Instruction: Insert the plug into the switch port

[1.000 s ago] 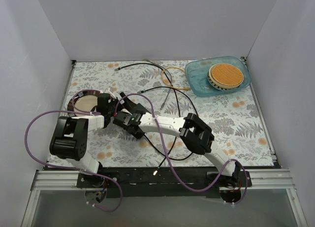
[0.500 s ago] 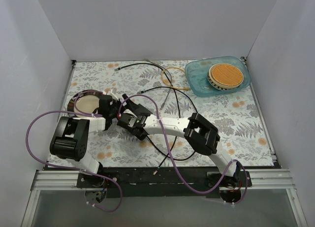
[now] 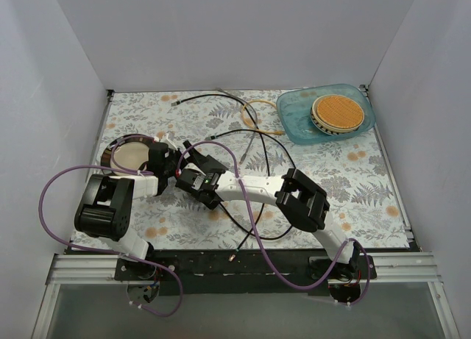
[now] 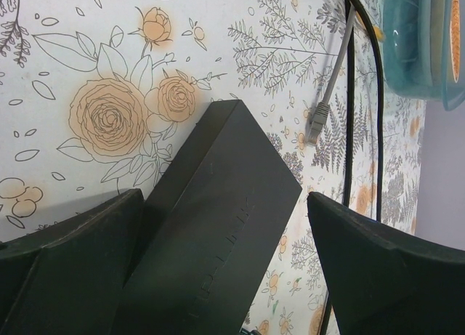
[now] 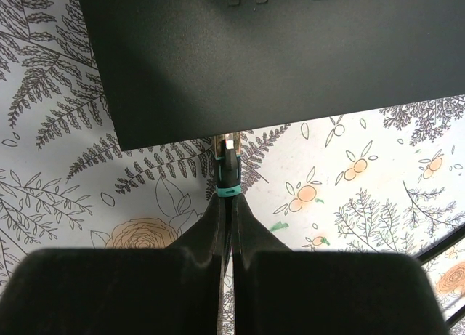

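Plug: the plug, a clear tip in a black boot with a teal band, is sticking straight out past the right claw's tips and meeting the box's near edge.
Switch port: the switch port is hiding under that edge, so whether the plug is seated cannot be told.
Right claw: the right claw is pinching the plug, fingers pressed together.
Box: the switch box, flat, matte black and rectangular with raised lettering, is lying just ahead of the right claw.
Left claw: the left claw is standing spread around the box, one finger against it and the other apart.
Cables: a black cable and a grey cable are trailing beyond the left claw.
Surface: a cloth printed with ferns and orange roses is covering the table.
Room: plain pale walls are enclosing it.
Far right: a translucent teal tray is holding a round woven disc.
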